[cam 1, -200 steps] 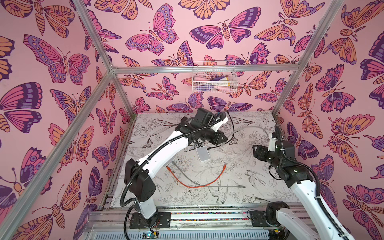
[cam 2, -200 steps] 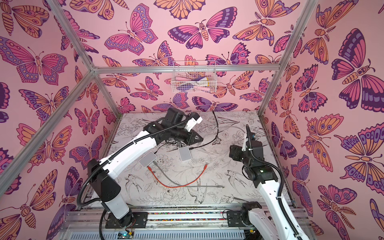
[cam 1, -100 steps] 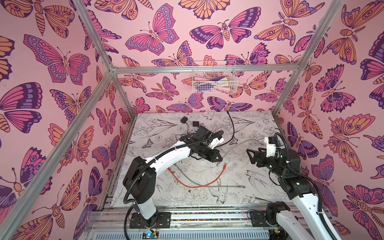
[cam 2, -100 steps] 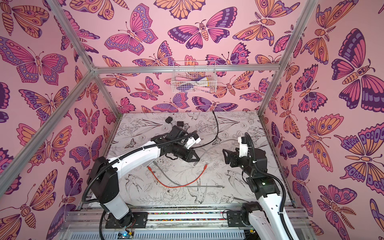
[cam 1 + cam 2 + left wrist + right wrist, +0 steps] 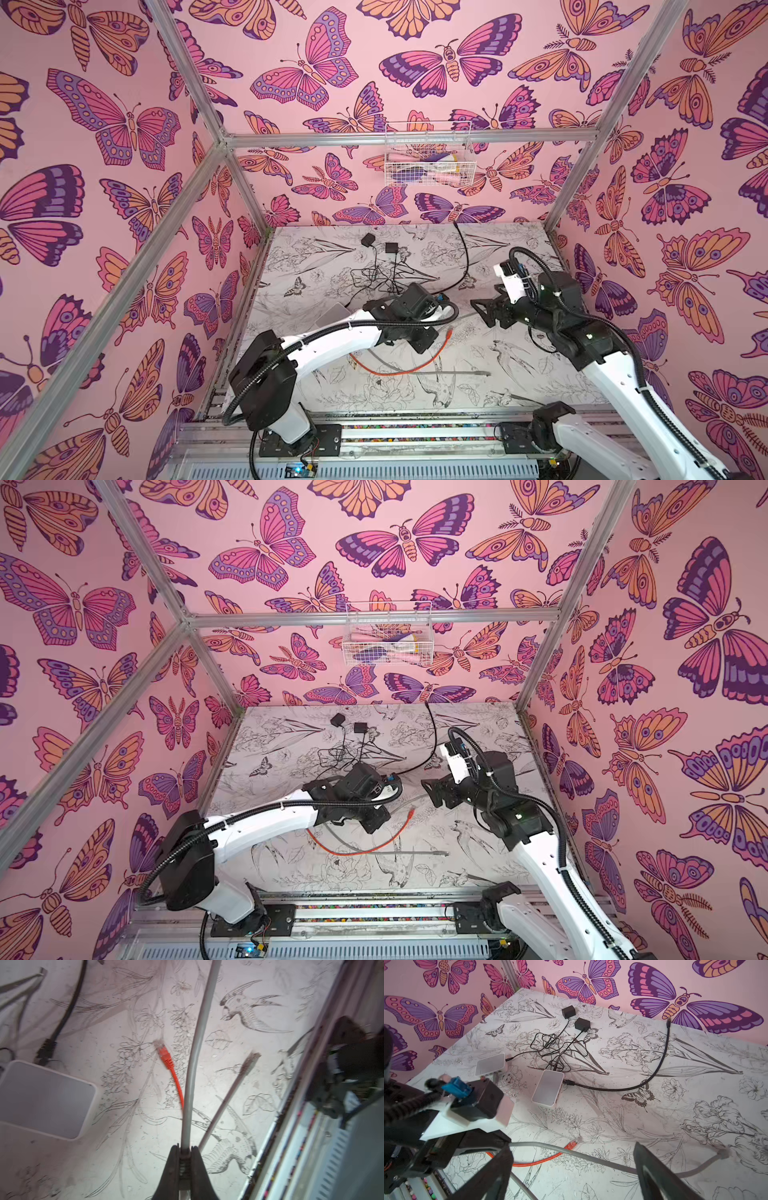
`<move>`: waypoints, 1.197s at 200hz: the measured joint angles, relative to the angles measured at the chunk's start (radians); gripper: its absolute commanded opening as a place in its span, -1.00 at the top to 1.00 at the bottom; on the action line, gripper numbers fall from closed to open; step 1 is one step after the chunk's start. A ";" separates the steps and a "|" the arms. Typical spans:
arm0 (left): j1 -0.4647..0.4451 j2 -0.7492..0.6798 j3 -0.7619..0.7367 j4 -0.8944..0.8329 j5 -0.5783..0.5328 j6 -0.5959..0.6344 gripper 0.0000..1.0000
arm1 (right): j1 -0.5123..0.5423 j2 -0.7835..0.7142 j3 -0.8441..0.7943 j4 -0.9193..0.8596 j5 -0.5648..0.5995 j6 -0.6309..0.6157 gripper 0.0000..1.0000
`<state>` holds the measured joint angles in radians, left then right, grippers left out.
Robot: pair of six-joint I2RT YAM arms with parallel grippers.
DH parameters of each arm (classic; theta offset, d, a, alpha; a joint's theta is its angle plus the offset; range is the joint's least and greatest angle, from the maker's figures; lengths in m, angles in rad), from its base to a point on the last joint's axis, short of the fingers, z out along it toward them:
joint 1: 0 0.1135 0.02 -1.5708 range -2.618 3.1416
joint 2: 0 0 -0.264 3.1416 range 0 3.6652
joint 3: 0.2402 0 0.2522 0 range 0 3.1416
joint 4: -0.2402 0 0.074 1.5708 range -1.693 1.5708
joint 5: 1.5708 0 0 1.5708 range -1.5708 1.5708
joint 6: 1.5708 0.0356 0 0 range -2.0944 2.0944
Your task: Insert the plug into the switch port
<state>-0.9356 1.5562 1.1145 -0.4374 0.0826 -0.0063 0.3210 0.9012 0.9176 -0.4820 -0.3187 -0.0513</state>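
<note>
Plug (image 5: pixel 722 1152) of the grey cable (image 5: pixel 591 1158) is held up in the air over the worktop (image 5: pixel 685 1105) in the right wrist view. It is blurred and sits out past one finger of the right claw (image 5: pixel 572 1147), whose jaws stand wide apart and hold nothing. The cable runs crosswise under that gap, so its long axis lies across the claw's opening, not along it. Ahead of the claw sits the white switch (image 5: pixel 548 1087) with a black cable (image 5: pixel 664 1049) in its side. A second white box (image 5: pixel 490 1067) lies farther off. An orange plug (image 5: pixel 574 1141) rests on the worktop, lower than the grey cable.

In the left wrist view the left claw (image 5: pixel 185 1147) is clamped on the grey cable well back from its end, which runs ahead out of frame. The switch lies off to one side of this claw, with the orange plug between them. A thinner grey lead (image 5: pixel 228 1098) lies on the other side.

In both top views the two claws face each other low over the worktop, near but apart. The plug cannot be made out there, and the left wrist hides the switch. The right claw looks nearer the plug.
</note>
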 measured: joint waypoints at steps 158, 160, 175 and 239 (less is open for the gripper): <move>-0.064 -0.480 -0.577 0.610 -0.185 0.482 1.00 | 0.262 0.323 0.105 -0.128 -0.146 -0.252 -0.72; -0.064 -0.482 -0.578 0.612 -0.183 0.484 1.00 | 0.262 0.328 0.110 -0.130 -0.147 -0.256 -0.72; -0.064 -0.491 -0.581 0.623 -0.175 0.498 1.00 | 0.263 0.353 0.145 -0.143 -0.153 -0.272 -0.67; -0.067 -0.493 -0.580 0.632 -0.163 0.519 1.00 | 0.300 0.445 0.170 -0.201 -0.221 -0.298 -0.10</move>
<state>-1.0027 1.0634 0.5343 0.1944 -0.0807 0.5125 0.6209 1.3464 1.0874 -0.6830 -0.5400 -0.3496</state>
